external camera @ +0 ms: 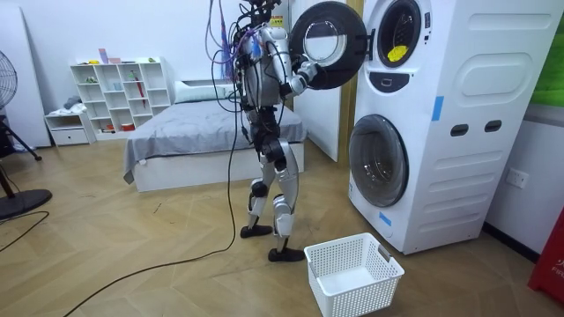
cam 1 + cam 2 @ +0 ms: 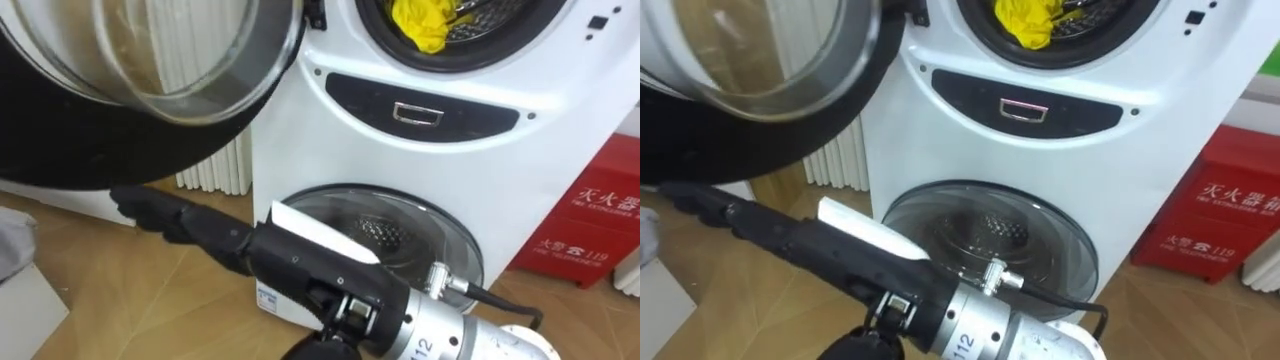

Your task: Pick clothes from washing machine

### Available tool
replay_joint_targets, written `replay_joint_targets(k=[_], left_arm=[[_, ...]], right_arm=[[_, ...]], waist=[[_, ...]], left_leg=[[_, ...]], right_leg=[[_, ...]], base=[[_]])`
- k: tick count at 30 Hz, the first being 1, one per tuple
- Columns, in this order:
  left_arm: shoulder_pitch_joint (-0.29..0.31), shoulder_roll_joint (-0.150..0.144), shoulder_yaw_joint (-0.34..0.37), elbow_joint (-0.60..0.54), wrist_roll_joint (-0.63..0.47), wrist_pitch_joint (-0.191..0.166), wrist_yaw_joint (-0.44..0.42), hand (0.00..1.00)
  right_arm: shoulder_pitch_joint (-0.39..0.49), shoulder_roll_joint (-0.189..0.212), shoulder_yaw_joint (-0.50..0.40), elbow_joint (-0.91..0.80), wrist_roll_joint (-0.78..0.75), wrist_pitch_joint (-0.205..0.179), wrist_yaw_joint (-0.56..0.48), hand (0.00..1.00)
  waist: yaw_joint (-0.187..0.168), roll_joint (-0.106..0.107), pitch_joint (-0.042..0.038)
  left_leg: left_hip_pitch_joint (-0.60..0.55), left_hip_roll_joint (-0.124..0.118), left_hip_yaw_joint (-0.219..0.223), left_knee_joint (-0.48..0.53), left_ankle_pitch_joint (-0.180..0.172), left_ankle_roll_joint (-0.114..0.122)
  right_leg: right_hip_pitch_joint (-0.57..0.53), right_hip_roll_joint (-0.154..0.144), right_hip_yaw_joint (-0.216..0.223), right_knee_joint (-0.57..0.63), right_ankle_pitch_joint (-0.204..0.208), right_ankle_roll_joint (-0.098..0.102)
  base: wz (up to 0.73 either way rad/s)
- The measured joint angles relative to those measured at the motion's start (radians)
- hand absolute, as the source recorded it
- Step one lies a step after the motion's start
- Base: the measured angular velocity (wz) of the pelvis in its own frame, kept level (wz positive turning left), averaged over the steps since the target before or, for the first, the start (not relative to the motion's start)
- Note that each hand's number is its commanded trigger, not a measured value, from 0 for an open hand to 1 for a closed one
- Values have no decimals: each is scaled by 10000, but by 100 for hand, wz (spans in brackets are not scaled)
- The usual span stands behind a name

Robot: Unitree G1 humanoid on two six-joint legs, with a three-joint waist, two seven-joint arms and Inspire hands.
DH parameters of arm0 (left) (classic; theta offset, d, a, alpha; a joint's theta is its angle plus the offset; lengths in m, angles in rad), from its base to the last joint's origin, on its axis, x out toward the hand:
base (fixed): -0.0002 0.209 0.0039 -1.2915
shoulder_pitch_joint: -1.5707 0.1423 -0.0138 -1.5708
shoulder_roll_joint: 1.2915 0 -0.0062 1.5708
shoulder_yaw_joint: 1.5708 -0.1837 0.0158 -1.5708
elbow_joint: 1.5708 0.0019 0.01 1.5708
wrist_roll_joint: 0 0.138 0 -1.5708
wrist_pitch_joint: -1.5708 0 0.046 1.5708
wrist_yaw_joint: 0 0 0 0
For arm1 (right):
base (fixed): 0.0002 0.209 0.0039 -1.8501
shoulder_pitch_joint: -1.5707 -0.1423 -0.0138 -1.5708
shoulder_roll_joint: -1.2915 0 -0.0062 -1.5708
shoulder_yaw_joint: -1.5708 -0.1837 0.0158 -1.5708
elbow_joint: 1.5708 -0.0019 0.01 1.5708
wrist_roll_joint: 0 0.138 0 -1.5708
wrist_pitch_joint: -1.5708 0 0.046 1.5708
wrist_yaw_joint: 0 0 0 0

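Room: bedroom, wood floor; white stacked washing machine point(image 1: 441, 132), its round black-rimmed glass door point(image 2: 150, 60) open.
Clothes: crumpled yellow cloth point(image 2: 422, 25), in the upper drum.
Right hand point(image 2: 230, 240): fingers straight, empty, below door.
Technique: lift clear of door rim, reach in, gather cloth's bulk.

Yellow crumpled cloth point(image 2: 420, 25) in upper drum of white stacked washing machine point(image 2: 300, 150). Round glass door point(image 2: 150, 60) swung left; my right hand point(image 2: 230, 240) beneath it, before closed lower door point(image 2: 420, 225). Red box point(image 2: 590, 215) right. White plastic basket point(image 1: 357, 295) on floor before machine.
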Motion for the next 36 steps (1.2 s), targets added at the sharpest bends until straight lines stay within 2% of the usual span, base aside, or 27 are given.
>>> replay_joint_targets(k=[6, 9, 13, 15, 17, 20, 24, 26, 30, 36], left_arm=[[-24, -98, 477, 110, -110, -1, 115, 0], [-40, -131, 480, 115, -186, -1, 134, 0], [67, -205, 497, 109, -294, -3, 195, 0], [143, -206, 672, 63, -261, 0, 205, 0], [270, -204, 1036, 12, -271, 0, 217, 0], [321, -208, 1276, -21, -277, 9, 227, 0], [337, -300, 1665, 47, -250, 42, 250, 0], [350, -304, 1694, 42, -268, 43, 419, 0], [480, -336, 1679, 104, -281, 42, 526, 0], [486, -336, 1655, 145, -258, 39, 655, 0]], right_arm=[[4, -77, -150, 1, -149, 0, 217, 0], [33, -115, -459, 16, -505, -2, 221, 0], [597, -276, -946, 64, -906, -2, 108, 0], [775, -419, -1340, 63, -1443, 0, 19, 0], [898, -655, -2083, 62, -2602, 6, -301, 0], [1129, -893, -3053, 65, -3978, 9, -905, 0], [1142, -884, -4115, 113, -4790, 11, -1727, 0], [1116, -882, -4588, 140, -5111, 21, -2265, 0], [773, -877, -4924, 141, -5219, 146, -2811, 0], [9, -874, -5116, 322, -3728, 175, -3821, 0]], waist=[[-61, 7, 4], [-97, 9, 10], [-416, 6, 41], [-596, 2, 45], [-863, -22, 28], [-1048, -64, 0], [-1188, -70, -5], [-1263, -79, -11], [-1490, -90, -15], [-1476, -104, 16]], left_leg=[[21, 4, 61, -56, -18, 33], [15, -3, 169, -47, -12, 41], [39, -6, 294, -23, -11, 43], [21, -25, 312, -20, -10, 43], [1, -42, 445, -16, 2, 64], [67, -48, 529, -11, 15, 83], [142, -43, 648, -21, 17, 85], [196, -37, 866, -28, 16, 85], [230, -39, 1076, -29, 16, 85], [273, -35, 1106, -30, 16, 85]], right_leg=[[4, -1, 10, -22, -13, 23], [11, -23, 17, -29, -30, 52], [179, -56, -43, -179, -46, 118], [181, -107, -88, -174, -60, 142], [180, -124, -89, -173, -81, 175], [216, -118, -27, -171, -87, 192], [228, -93, 82, -148, -85, 195], [232, -82, 151, -147, -85, 195], [236, -77, 226, -149, -90, 202], [239, -43, 305, -150, -98, 213]], base=[[0], [0], [9], [7], [5], [-1], [-9], [-14], [-7], [-2]])
